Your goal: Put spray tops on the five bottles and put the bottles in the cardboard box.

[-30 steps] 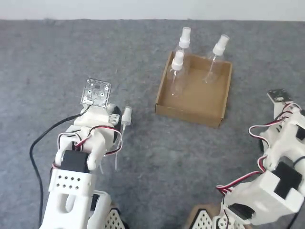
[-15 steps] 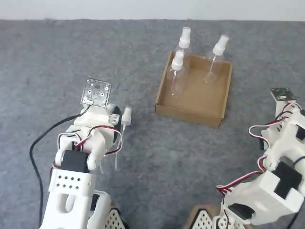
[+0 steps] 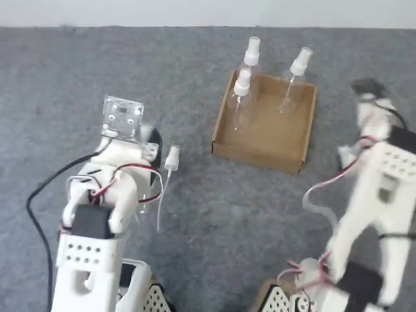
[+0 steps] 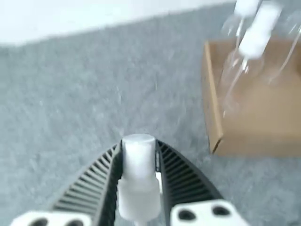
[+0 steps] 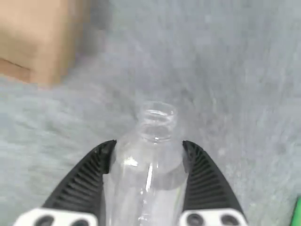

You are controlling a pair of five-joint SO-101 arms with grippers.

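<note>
Spray top [image 4: 138,188]: clamped between the fingers of the left gripper [image 4: 138,147], head up, one finger touching each side. In the high view we see another spray top [image 3: 172,157] lying to the right of the left gripper [image 3: 158,153], its thin dip tube trailing from it over the grey table [image 3: 195,84], well apart from the cardboard box [image 3: 259,155].

Right gripper [image 5: 148,145]: closed around the shoulder of a clear bottle [image 5: 146,188], a finger against each side. The neck is open and uncapped, pointing away from the wrist. A corner of the box lies near it on the table.

At the box we note three bottles with tops fitted. One [image 3: 239,104] stands inside by the wall nearer the left arm. One [image 3: 290,84] stands inside toward the far right corner. One [image 3: 249,62] is at the far wall; we cannot tell whether it stands inside or just behind.
</note>
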